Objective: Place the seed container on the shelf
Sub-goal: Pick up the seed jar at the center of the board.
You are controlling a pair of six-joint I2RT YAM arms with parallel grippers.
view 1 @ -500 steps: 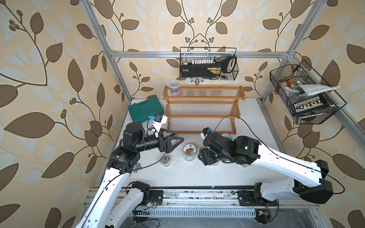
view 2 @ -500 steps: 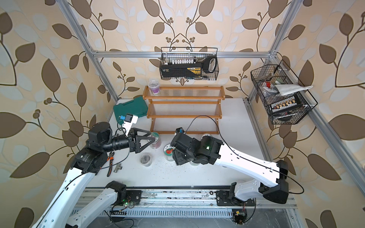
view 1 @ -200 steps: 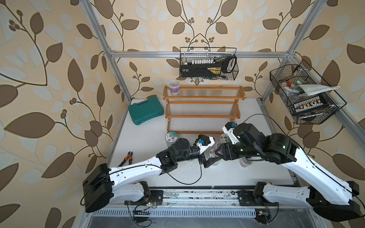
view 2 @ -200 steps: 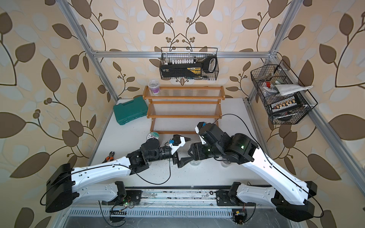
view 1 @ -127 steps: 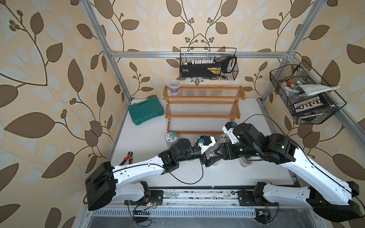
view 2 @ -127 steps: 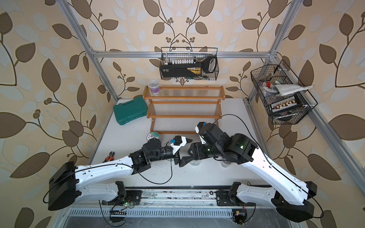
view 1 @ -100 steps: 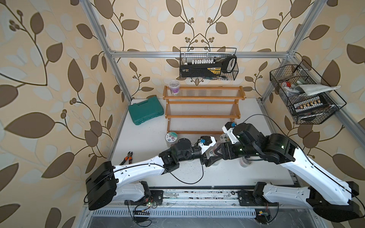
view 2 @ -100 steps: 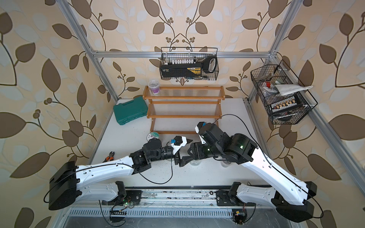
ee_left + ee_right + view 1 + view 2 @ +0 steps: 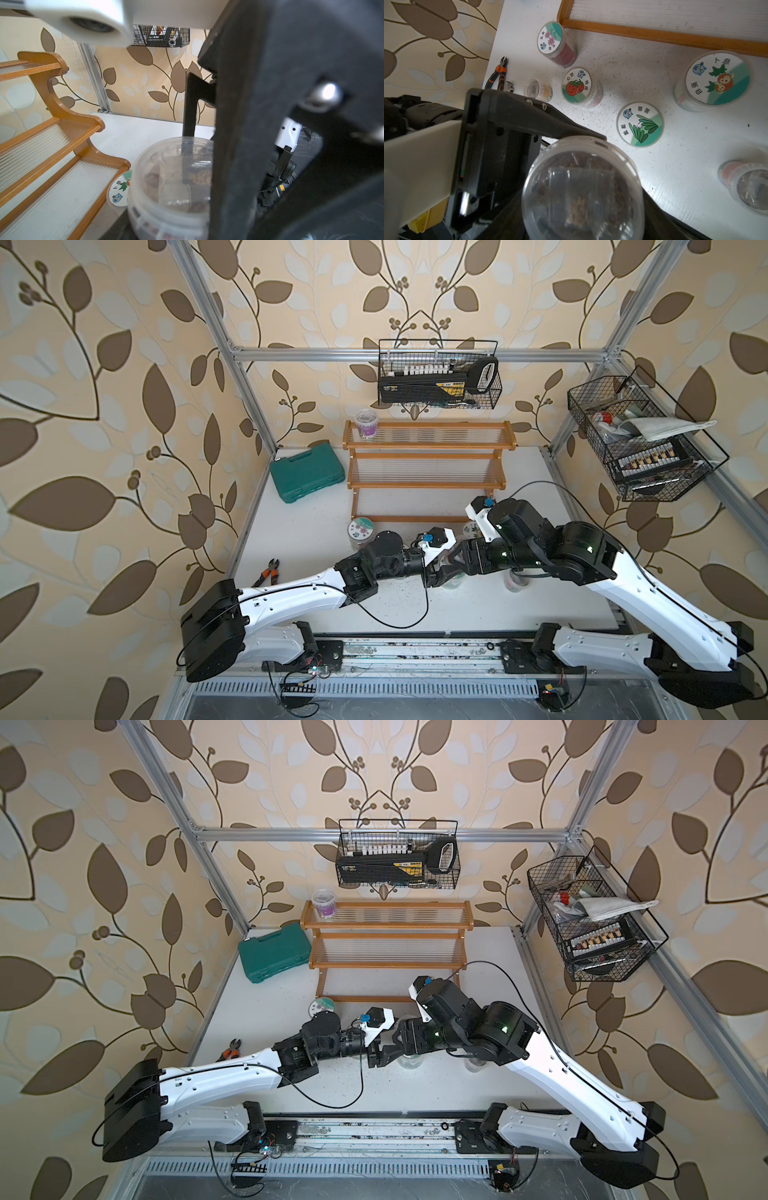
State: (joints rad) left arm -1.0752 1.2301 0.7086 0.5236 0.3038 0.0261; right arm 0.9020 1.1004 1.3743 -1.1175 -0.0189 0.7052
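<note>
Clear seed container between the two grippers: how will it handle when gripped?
The clear seed container looks like smooth rigid plastic: probably stiff but slippery. Few seeds show inside, so likely light. Its round wall may roll if tipped.

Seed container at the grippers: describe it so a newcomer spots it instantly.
Find the orange-brown stepped shelf; in front of its lowest step the left gripper and right gripper meet. Between them is the seed container, a clear jar of brown bits with a plain see-through top, unlike the picture-topped jars nearby.
</note>
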